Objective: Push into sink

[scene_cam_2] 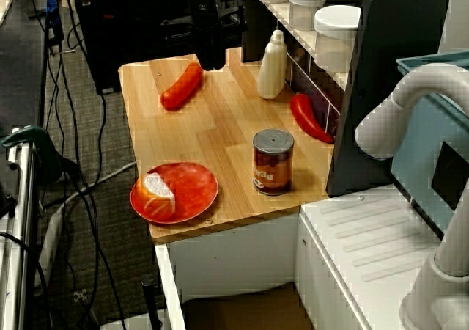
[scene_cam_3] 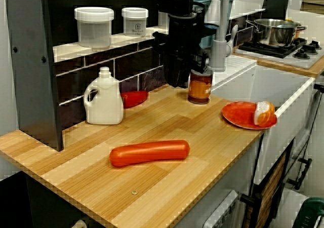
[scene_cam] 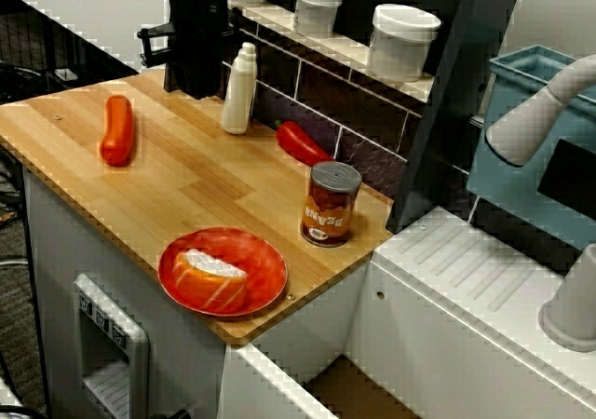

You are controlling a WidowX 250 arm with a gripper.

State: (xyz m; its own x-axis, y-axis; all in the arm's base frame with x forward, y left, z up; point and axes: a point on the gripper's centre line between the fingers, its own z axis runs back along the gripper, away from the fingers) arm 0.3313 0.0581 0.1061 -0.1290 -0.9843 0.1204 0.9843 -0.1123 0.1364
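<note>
Side view, sink [scene_cam: 354, 391] cropped, hand [scene_cam_3: 178, 78] obscured

A sausage [scene_cam: 117, 130] is seen at upper left, a can [scene_cam: 331, 204] at centre, two jars [scene_cam: 402, 41] shelved above.

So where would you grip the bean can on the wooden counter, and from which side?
Probably around the middle of the can, coming down from above with a finger on either side. It stands upright with a round, straight wall. The plate in front and the red pepper behind stand apart from it. The gripper looks lowered behind it; I cannot tell how its jaws stand.
</note>
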